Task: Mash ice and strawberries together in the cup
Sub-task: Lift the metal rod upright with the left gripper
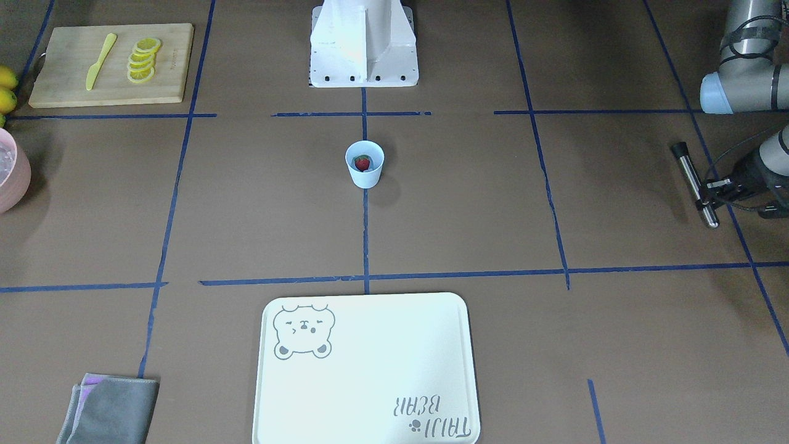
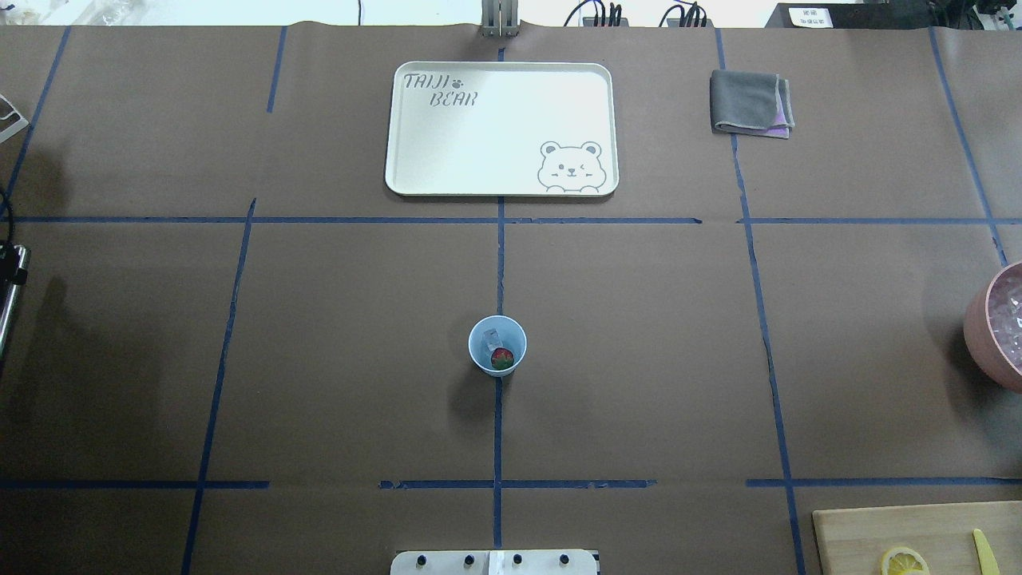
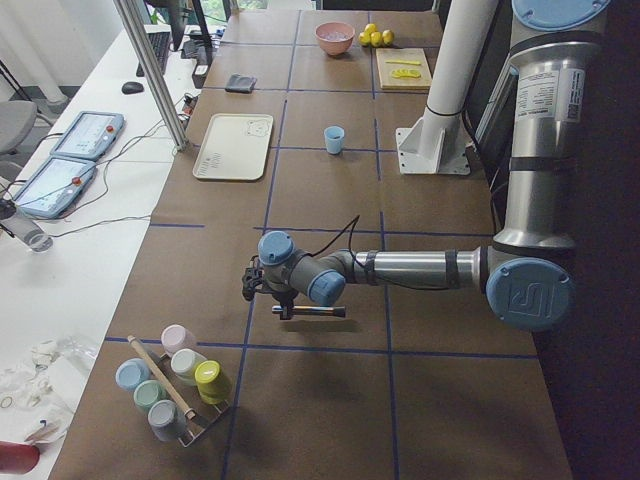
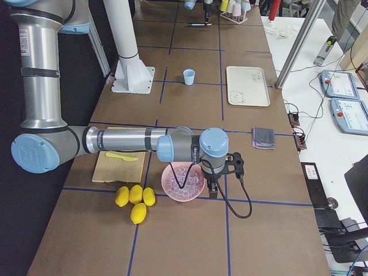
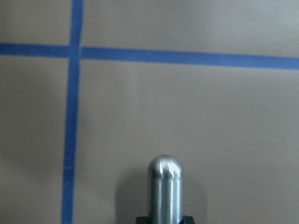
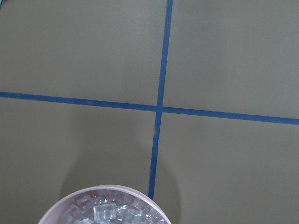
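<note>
The light-blue cup (image 1: 364, 163) (image 2: 497, 345) stands upright at the table's centre on a blue tape line. Inside it lie a red strawberry (image 1: 362, 163) (image 2: 501, 357) and a pale chunk of ice (image 2: 492, 339). Far off at the table's left end, my left gripper (image 1: 706, 187) (image 3: 262, 287) is shut on a metal masher rod (image 1: 696, 185) (image 5: 165, 186) held above the table. My right gripper (image 4: 230, 167) hovers by the pink bowl (image 4: 183, 181) (image 6: 107, 210) of ice cubes at the other end. I cannot tell whether it is open or shut.
A white bear tray (image 2: 501, 128) lies beyond the cup, a folded grey cloth (image 2: 750, 102) to its right. A wooden board (image 1: 111, 65) holds lemon slices and a yellow knife. Whole lemons (image 4: 135, 198) sit near the bowl. A rack of pastel cups (image 3: 175, 385) stands by the left arm.
</note>
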### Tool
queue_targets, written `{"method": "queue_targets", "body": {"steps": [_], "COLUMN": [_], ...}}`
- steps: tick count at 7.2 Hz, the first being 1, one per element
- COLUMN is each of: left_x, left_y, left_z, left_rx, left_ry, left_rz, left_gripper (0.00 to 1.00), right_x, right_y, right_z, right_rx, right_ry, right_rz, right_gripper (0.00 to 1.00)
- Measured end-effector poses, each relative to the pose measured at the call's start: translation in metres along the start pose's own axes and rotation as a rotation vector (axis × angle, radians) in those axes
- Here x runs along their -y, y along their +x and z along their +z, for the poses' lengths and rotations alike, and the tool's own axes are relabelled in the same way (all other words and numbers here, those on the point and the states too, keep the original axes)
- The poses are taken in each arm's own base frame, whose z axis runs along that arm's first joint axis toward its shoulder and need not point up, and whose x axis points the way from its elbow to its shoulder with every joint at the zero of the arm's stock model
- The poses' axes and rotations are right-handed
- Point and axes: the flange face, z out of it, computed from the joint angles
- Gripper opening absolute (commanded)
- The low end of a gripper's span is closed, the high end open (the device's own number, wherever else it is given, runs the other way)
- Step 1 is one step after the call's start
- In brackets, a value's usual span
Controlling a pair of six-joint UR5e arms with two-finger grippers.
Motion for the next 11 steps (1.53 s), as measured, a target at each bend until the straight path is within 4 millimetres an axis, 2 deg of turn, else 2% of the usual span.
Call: {"method": "queue_targets", "body": {"steps": [2,5,6,9,11], "left_x": [0.005,0.011,0.012,0.031,0.029], "left_y": [0.044,0.121,0.142,0.192,0.218], "left_z": [-0.041,-0.113,-0.135,-0.181,-0.213], "left_rx": [-0.044,-0.116,-0.120,-0.090,-0.064], "left_ry": [0.077,0.221,0.280,0.377,0.428], "left_rz": [0.074,0.213,0.247,0.272,0.281], "left_gripper": [0.00,0.00,0.00,0.00,0.00], "right_x": [0.000,-0.001,-0.001,-0.001,-0.001], "right_y": [0.001,0.000,-0.001,-0.002,-0.002], "right_z": [0.001,0.000,0.000,0.000,0.000], "right_rx": [0.001,0.007,0.009,0.016,0.017], "right_ry": [-0.001,0.000,0.000,0.001,0.001], "right_rz": [0.003,0.006,0.007,0.009,0.008], "right_gripper": [0.99,0.99,0.99,0.99,0.99]}}
